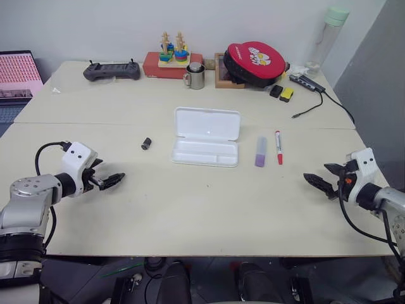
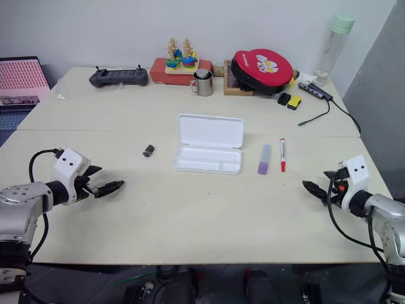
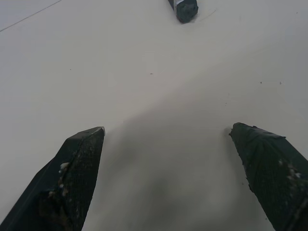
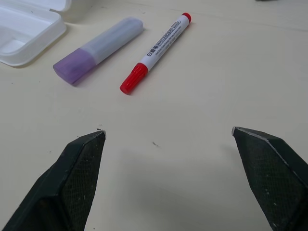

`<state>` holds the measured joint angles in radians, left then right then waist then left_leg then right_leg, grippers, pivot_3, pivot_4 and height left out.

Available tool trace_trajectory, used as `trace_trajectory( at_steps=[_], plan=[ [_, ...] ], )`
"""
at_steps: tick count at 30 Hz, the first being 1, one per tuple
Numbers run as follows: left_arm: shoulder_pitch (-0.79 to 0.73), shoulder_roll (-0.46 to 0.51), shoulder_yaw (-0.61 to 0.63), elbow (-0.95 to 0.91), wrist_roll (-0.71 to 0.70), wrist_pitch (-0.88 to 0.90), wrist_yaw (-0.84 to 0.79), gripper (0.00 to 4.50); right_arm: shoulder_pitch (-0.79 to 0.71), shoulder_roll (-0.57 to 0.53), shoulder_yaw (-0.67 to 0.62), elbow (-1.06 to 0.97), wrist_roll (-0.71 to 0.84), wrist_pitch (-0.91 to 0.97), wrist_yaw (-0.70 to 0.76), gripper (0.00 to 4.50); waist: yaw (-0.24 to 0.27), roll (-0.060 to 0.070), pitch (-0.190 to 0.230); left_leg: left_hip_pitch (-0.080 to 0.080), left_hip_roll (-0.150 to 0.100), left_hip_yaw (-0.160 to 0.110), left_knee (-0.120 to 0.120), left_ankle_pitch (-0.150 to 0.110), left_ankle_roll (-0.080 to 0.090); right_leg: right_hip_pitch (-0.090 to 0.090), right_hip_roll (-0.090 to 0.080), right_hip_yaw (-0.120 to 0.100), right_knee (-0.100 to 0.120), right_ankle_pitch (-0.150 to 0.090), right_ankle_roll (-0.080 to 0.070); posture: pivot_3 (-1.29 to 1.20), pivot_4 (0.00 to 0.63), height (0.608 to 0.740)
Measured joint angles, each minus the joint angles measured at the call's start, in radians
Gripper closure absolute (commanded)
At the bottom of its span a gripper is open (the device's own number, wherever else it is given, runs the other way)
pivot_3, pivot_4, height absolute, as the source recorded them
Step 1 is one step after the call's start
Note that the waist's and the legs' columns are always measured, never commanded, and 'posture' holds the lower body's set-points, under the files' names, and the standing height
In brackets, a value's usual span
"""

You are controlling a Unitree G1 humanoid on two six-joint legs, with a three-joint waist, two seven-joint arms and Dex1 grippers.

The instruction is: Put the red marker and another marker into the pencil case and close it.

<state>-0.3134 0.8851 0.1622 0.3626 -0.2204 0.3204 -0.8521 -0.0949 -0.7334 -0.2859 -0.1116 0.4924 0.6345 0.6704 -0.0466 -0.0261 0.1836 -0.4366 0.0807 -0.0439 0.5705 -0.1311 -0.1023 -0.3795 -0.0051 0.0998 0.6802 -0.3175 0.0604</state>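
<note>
The pencil case [image 1: 206,137] lies wide open in the middle of the pale table [image 1: 190,209], lid folded back toward the far side, moulded tray facing up and holding nothing. Just to its right sits the lilac marker [image 1: 261,152], and right beside that, a little farther right and not touching it, the red marker [image 1: 278,147]; both lie roughly parallel, pointing near to far, with the red cap at the near end. Left of the case, well apart from it, a small black cylinder [image 1: 146,144] rests on the table. The left gripper [image 1: 112,181] hovers over the near left part of the table, jaws spread wide with nothing between them, its fingers [image 3: 77,173] over bare tabletop and the black cylinder ahead of it. The right gripper [image 1: 314,182] waits at the near right, jaws likewise wide apart and empty, fingers [image 4: 79,178] aimed toward the two markers, which lie ahead on the table with the corner of the case beyond. Along the far edge stand a black controller [image 1: 112,70], a wooden stacking toy [image 1: 173,50] on a red box, a metal mug [image 1: 195,76], a red round pouch [image 1: 256,63], a clear bottle [image 1: 326,35] and a laptop [image 1: 19,76] at far left.
</note>
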Motion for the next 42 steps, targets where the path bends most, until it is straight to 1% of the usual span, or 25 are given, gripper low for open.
trace_trajectory(
  at_steps=[5, 13, 17, 19, 22, 24, 27, 30, 33, 39, 40, 41, 42],
  plan=[
    [0.003, 0.000, 0.000, 0.000, 0.002, 0.000, 0.001, 0.00, 0.006, 0.002, 0.000, -0.001, -0.001, 0.005, 0.000, 0.08, -0.003, 0.000, 0.000, 0.000, 0.000, 0.000, 0.000, 0.000, 0.000, 0.000, 0.000, 0.000, 0.000, 0.002, 0.004, 0.00, 0.150, 0.740],
    [0.022, 0.000, 0.004, -0.005, -0.002, 0.002, 0.013, 0.00, -0.008, 0.009, 0.010, 0.000, -0.002, 0.004, 0.002, 0.08, -0.004, 0.000, 0.000, 0.000, 0.000, 0.000, 0.000, 0.000, 0.000, 0.000, 0.000, 0.000, 0.000, 0.003, 0.005, 0.00, 0.150, 0.740],
    [0.034, -0.014, 0.021, -0.053, -0.031, 0.026, 0.006, 0.00, -0.090, 0.009, 0.046, -0.006, 0.002, 0.010, 0.024, 0.08, -0.007, 0.001, 0.000, 0.000, 0.000, 0.000, 0.001, 0.000, 0.000, 0.000, 0.000, 0.000, 0.000, 0.003, 0.005, 0.00, 0.150, 0.740],
    [0.032, -0.047, 0.045, -0.116, -0.087, 0.054, -0.012, 0.00, -0.144, 0.017, 0.066, -0.017, 0.002, 0.009, 0.030, 0.08, -0.007, 0.001, 0.000, 0.000, 0.000, 0.000, 0.001, 0.000, 0.000, 0.000, 0.000, 0.000, 0.001, 0.003, 0.005, 0.00, 0.150, 0.740],
    [0.027, -0.124, 0.057, -0.261, -0.207, 0.116, -0.059, 0.00, -0.238, 0.062, 0.141, -0.032, 0.003, 0.016, 0.050, 0.08, -0.008, 0.000, 0.000, 0.000, 0.000, 0.000, 0.002, 0.000, 0.000, 0.001, 0.000, 0.000, 0.001, 0.004, 0.007, 0.00, 0.150, 0.740],
    [0.034, -0.157, 0.043, -0.372, -0.290, 0.179, -0.091, 0.00, -0.340, 0.104, 0.266, -0.006, -0.020, 0.029, 0.093, 0.08, -0.011, 0.001, 0.001, 0.000, 0.000, 0.000, 0.002, 0.000, 0.000, 0.001, 0.001, 0.000, 0.001, 0.004, 0.008, 0.00, 0.150, 0.740],
    [0.012, -0.215, 0.010, -0.460, -0.355, 0.227, -0.097, 0.00, -0.464, 0.171, 0.399, 0.056, -0.061, 0.028, 0.139, 0.08, -0.013, 0.001, 0.001, 0.000, 0.001, -0.001, 0.002, 0.000, 0.000, 0.001, 0.002, 0.000, 0.001, 0.004, 0.008, 0.00, 0.150, 0.740],
    [-0.001, -0.238, -0.006, -0.491, -0.366, 0.242, -0.076, 0.00, -0.558, 0.229, 0.492, 0.142, -0.107, 0.000, 0.192, 0.08, -0.011, 0.001, 0.001, 0.000, 0.001, -0.002, 0.002, 0.000, 0.000, 0.001, 0.002, 0.000, 0.001, 0.004, 0.007, 0.00, 0.150, 0.740],
    [-0.015, -0.279, -0.035, -0.522, -0.366, 0.240, -0.053, 0.00, -0.632, 0.285, 0.571, 0.279, -0.170, -0.055, 0.246, 0.08, -0.008, 0.001, 0.001, -0.001, 0.000, -0.002, 0.002, 0.000, 0.000, 0.001, 0.002, 0.000, 0.001, 0.004, 0.007, 0.00, 0.150, 0.740],
    [-0.014, -0.283, -0.057, -0.556, -0.362, 0.242, -0.026, 0.00, -0.683, 0.321, 0.643, 0.437, -0.262, -0.118, 0.310, 0.08, -0.005, 0.001, 0.001, -0.001, 0.000, -0.002, 0.002, 0.000, 0.000, 0.001, 0.002, -0.001, 0.001, 0.005, 0.005, 0.00, 0.150, 0.740],
    [-0.013, -0.283, -0.056, -0.558, -0.363, 0.242, -0.019, 0.00, -0.691, 0.325, 0.657, 0.463, -0.280, -0.126, 0.315, 0.44, -0.006, 0.001, 0.001, -0.001, 0.000, -0.002, 0.002, 0.000, 0.000, 0.001, 0.002, -0.001, 0.001, 0.005, 0.006, 0.00, 0.150, 0.740],
    [-0.012, -0.283, -0.047, -0.562, -0.371, 0.248, -0.009, 0.00, -0.716, 0.344, 0.670, 0.514, -0.305, -0.148, 0.314, 0.54, -0.007, 0.001, 0.001, 0.000, 0.000, -0.003, 0.002, 0.000, 0.000, 0.001, 0.002, -0.001, 0.002, 0.005, 0.006, 0.00, 0.150, 0.740],
    [-0.014, -0.283, -0.039, -0.568, -0.376, 0.253, -0.002, 0.00, -0.747, 0.364, 0.686, 0.559, -0.335, -0.164, 0.310, 0.88, -0.010, 0.001, 0.001, 0.000, 0.001, -0.003, 0.003, 0.000, 0.000, 0.001, 0.002, -0.001, 0.002, 0.005, 0.007, 0.00, 0.150, 0.740]
  ],
)
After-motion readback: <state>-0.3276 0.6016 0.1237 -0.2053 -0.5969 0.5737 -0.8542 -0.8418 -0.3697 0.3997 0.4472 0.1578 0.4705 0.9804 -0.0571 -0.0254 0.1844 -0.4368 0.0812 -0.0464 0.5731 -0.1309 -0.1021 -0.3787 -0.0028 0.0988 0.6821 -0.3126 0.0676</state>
